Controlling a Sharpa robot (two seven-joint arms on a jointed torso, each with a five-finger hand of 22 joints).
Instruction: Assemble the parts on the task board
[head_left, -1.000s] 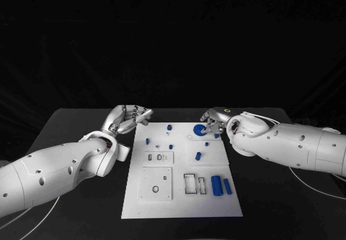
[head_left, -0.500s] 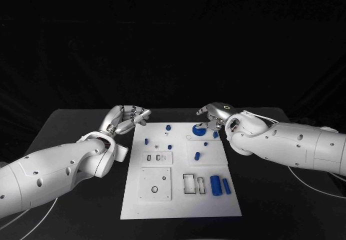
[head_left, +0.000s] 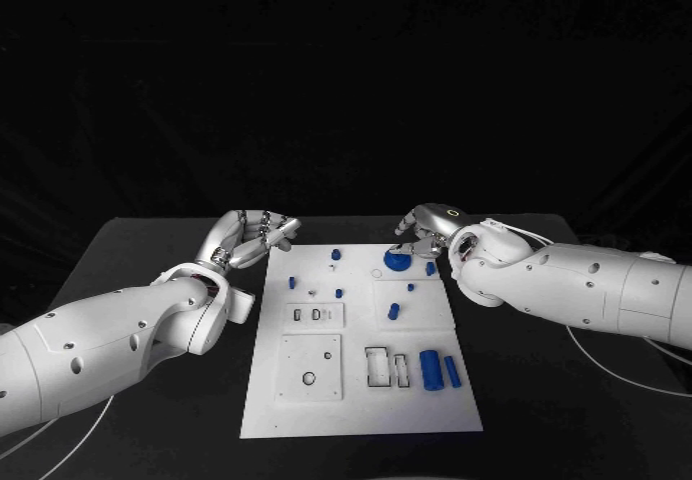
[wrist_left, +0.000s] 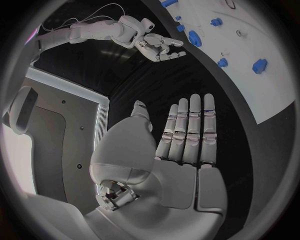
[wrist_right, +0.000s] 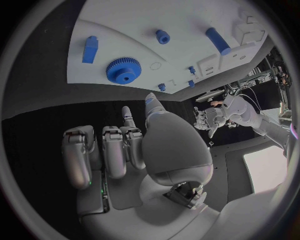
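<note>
The white task board (head_left: 317, 385) lies in the middle of the black table. A blue gear (head_left: 398, 262) sits at its far end, with small blue pegs (head_left: 336, 255) close by. Two blue cylinders (head_left: 431, 371) lie at the near right. My right hand (head_left: 418, 236) hovers just beyond the gear, not touching it. In the right wrist view its fingers (wrist_right: 112, 150) are curled in with nothing in them, above the gear (wrist_right: 123, 70). My left hand (head_left: 257, 238) floats off the board's far left corner, fingers (wrist_left: 187, 125) partly curled and close together, empty.
Rectangular and round recesses (head_left: 378, 368) mark the near half of the board. A short blue piece (head_left: 395, 312) stands mid-board. Black table (head_left: 159, 250) surrounds the board on all sides. My two white forearms flank the board.
My right hand has risen a little by the blue gear. The left hand has hardly moved.
</note>
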